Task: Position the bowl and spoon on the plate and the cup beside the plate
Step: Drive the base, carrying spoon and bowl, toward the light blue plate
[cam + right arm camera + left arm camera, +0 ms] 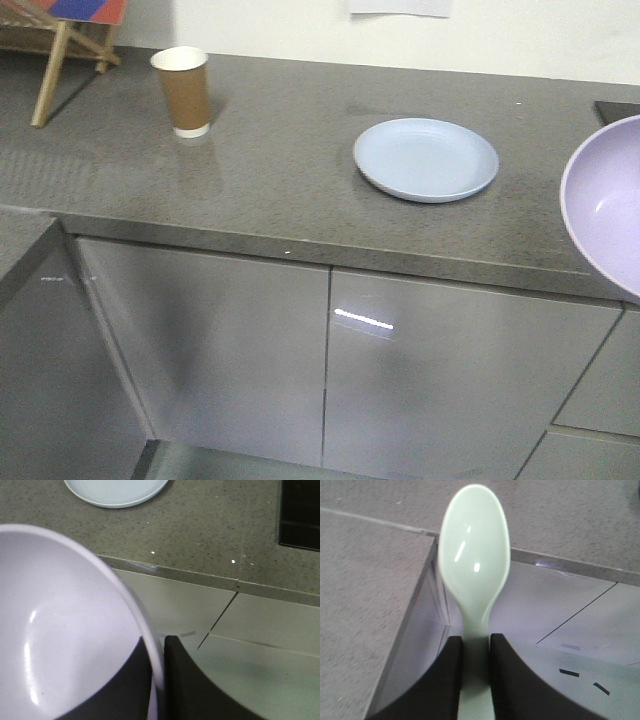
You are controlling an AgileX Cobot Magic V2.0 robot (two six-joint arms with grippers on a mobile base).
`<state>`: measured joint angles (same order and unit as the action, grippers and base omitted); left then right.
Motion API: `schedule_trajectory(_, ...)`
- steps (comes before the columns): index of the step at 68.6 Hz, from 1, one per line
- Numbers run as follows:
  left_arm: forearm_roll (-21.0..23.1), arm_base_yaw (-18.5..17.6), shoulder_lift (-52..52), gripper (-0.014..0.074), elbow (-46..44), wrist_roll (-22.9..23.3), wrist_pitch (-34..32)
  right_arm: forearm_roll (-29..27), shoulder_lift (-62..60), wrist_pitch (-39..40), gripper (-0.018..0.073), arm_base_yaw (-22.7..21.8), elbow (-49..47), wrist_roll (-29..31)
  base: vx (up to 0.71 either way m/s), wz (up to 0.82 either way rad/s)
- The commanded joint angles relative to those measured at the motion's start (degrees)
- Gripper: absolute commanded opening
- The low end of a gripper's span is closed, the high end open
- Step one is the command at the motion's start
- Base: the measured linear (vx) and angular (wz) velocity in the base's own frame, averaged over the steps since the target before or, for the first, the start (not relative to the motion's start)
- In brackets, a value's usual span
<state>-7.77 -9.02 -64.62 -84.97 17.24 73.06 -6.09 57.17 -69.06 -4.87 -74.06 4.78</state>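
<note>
The pale blue plate [426, 158] lies empty on the grey counter, right of centre; its edge also shows in the right wrist view [116, 492]. The brown cup [183, 90] stands upright at the back left. My left gripper [475, 641] is shut on the handle of the mint-green spoon [475, 555], held in the air off the counter's corner. My right gripper [158, 642] is shut on the rim of the lavender bowl [60, 630], which hangs in front of the counter edge; the bowl [606, 205] enters the front view at the right edge.
The grey counter [280, 170] has cabinet doors [330, 370] below its front edge. A wooden stand [65, 40] sits at the back left. A dark panel [299, 512] is set into the counter at the right.
</note>
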Motion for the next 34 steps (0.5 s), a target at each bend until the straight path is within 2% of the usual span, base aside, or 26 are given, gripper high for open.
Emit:
schedule_trajectory(1, -0.39, -0.40, 0.91, -0.0006, -1.31, 0.10, -1.39, -0.19, -0.72, 3.33, -0.0006, -0.21, -1.54, 0.37, 0.09, -0.32)
schedule_trajectory(34, -0.39, -0.40, 0.91, -0.0006, -1.31, 0.10, -1.39, -0.19, -0.72, 3.33, -0.0006, -0.21, -1.54, 0.37, 0.09, -0.26)
